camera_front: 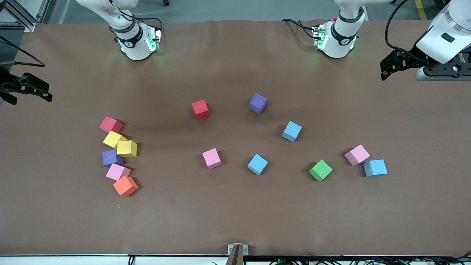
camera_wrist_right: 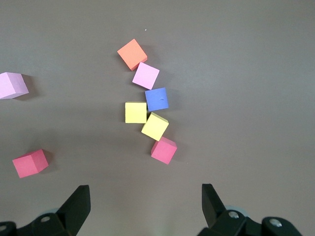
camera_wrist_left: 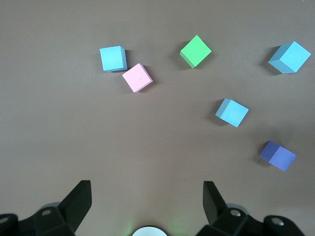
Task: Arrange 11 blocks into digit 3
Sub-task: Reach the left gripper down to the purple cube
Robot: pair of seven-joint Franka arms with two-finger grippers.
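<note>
Several blocks lie loose on the brown table, and no digit 3 shows among them. Near the middle are a red block, a purple block, a pink block, two blue blocks and a green block. A pink block touches another blue block toward the left arm's end. My left gripper hangs open and empty over that end. My right gripper hangs open and empty over the right arm's end.
A crooked chain of touching blocks lies toward the right arm's end: dark pink, two yellow, dark blue, pink and orange. Both arm bases stand along the table's edge farthest from the front camera.
</note>
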